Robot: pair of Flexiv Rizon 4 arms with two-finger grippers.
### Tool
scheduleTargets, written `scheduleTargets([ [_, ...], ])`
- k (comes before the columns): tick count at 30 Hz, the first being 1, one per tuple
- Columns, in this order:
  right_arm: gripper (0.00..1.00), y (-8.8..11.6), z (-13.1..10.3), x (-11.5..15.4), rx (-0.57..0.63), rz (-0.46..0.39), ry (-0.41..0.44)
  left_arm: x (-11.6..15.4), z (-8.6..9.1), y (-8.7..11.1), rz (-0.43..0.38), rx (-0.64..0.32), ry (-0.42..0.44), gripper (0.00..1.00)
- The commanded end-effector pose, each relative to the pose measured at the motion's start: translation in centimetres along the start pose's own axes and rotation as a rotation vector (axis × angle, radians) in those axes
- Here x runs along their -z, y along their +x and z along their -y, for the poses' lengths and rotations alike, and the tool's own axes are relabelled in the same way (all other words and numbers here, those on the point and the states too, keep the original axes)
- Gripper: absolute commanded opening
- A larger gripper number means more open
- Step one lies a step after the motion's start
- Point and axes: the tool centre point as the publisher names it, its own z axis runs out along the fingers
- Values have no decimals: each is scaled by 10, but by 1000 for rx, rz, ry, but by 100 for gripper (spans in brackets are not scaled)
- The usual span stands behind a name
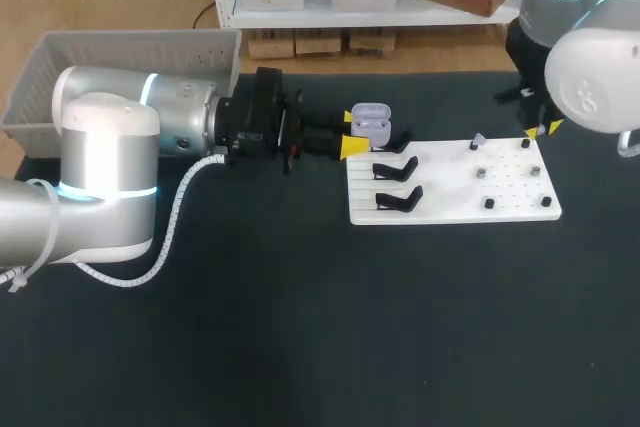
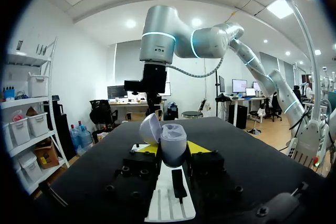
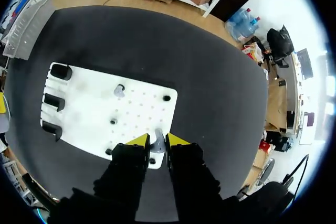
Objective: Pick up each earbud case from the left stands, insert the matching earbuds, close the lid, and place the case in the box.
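- Lavender earbud case [image 2: 172, 144], lid tipped open, sits between the yellow tips of your left gripper [image 1: 353, 131]. Both fingers press against its sides, so the case is held.
- You can see in the head view that the case is at the far left corner of the white board [image 1: 450, 189], just over the farthest of the three black stands [image 1: 398, 170]. You cannot tell whether it touches that stand.
- Your right gripper [image 3: 157, 141] hangs over the board's right edge, its fingers drawn to a narrow gap, with a pale earbud [image 3: 158, 143] clamped between the tips.
- Another pale earbud, the second earbud [image 1: 478, 139], stands on the board's far side, with small dark pieces [image 1: 489, 203] on other spots of the board.
- Grey perforated basket [image 1: 60, 62] lies at the far left of the black table [image 1: 300, 327], behind your left arm and well apart from the board.
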Motion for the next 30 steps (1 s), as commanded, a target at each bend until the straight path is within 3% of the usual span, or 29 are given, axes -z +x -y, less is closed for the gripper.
scheduleTargets([
  [1, 0, 10, -3, 14, -18, -12, 21, -8, 0, 3, 9, -21, -4, 0],
  [19, 0, 29, 1, 13, -174, -101, -25, -22, 5, 7, 48, -47, -14, 0],
  [30, 0, 29, 1, 13, -174, -101, -25, -22, 5, 7, 48, -47, -14, 0],
])
